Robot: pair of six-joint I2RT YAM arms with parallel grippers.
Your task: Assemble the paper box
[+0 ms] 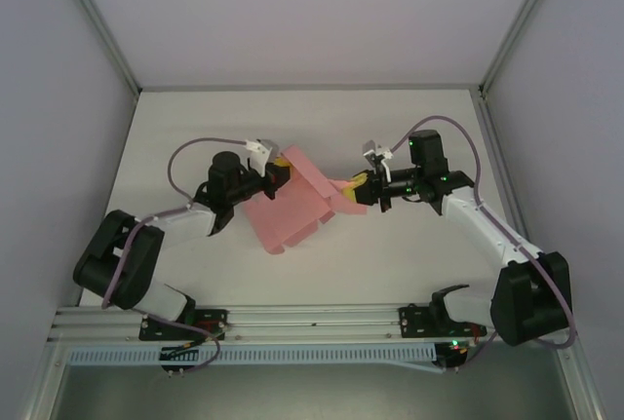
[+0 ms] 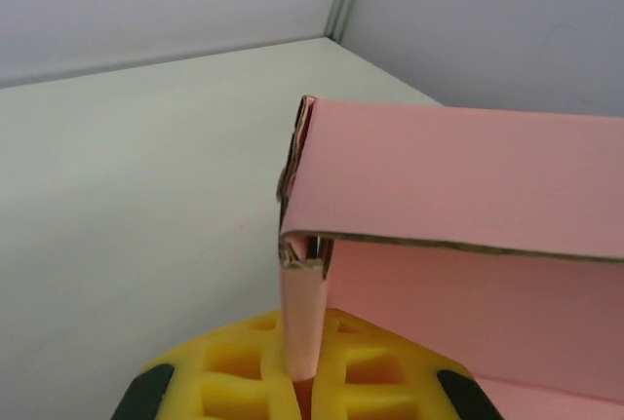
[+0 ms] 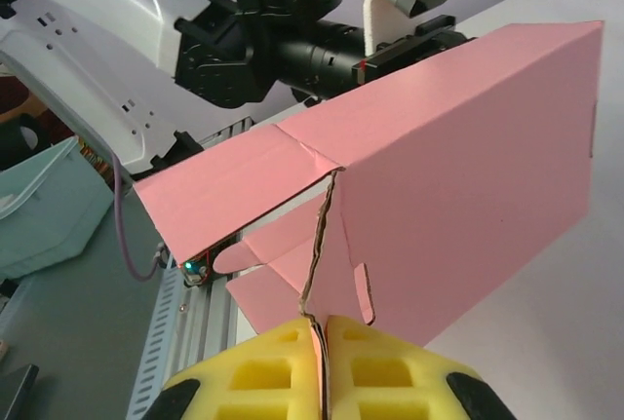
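Logged left claw (image 1: 278, 174) clamped on the left edge of the box (image 1: 292, 210). From the left wrist, saw its yellow pads (image 2: 375, 371) pinching a doubled strip of pink card, with no gap between them.

Found the box near the middle of the desk (image 1: 195, 128), between the two arms, tilted, far side raised and lowest corner pointing to the near edge. Cannot tell whether that corner touches the desk.

Noted the card as part-folded. From the left wrist, saw one panel turned over along a crease like a roof. From the right wrist, saw a long wall meeting a second panel at a crease, with small tabs (image 3: 255, 249) hanging loose below, not tucked.

Logged right claw (image 1: 359, 189) still on the right end of the box, pads starting to open on a thin card edge.

Judged progress as early to middle: main creases started, a tube shape forming, both ends still between the pads. Left to do, by estimate: square up the walls, tuck the loose tabs, close the ends. Expect the thin card to buckle if pulled apart too hard.
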